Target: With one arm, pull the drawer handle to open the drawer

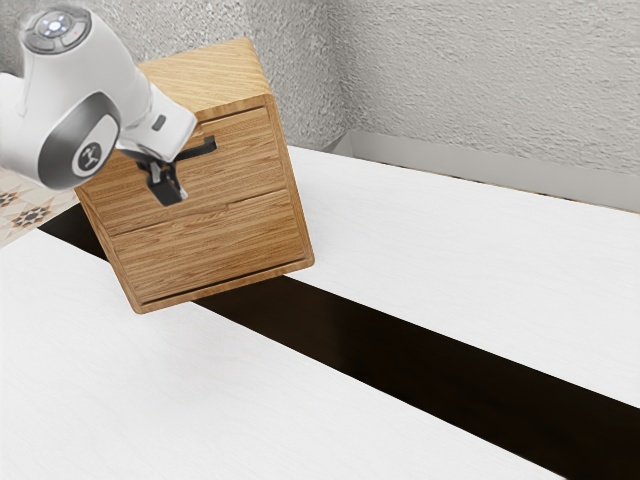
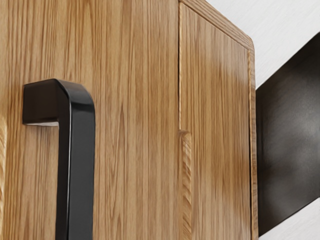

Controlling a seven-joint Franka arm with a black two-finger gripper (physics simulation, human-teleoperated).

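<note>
A light wooden cabinet [image 1: 215,255] with two drawers stands tilted at the exterior view's upper left. Its top drawer [image 1: 240,165] carries a black bar handle [image 1: 200,149] and looks flush with the cabinet front. My gripper [image 1: 167,186] hangs right at the handle's left part, against the top drawer's front. In the wrist view the handle [image 2: 75,165] runs close under my hand along the drawer front [image 2: 135,125], with its bent end visible. The lower drawer [image 2: 215,150] lies beyond a thin seam.
The cabinet sits over a black gap [image 1: 420,370] between two white table surfaces [image 1: 470,240]. A grey rough wall [image 1: 480,70] stands behind. Patterned floor tiles [image 1: 25,210] show at the exterior view's left edge.
</note>
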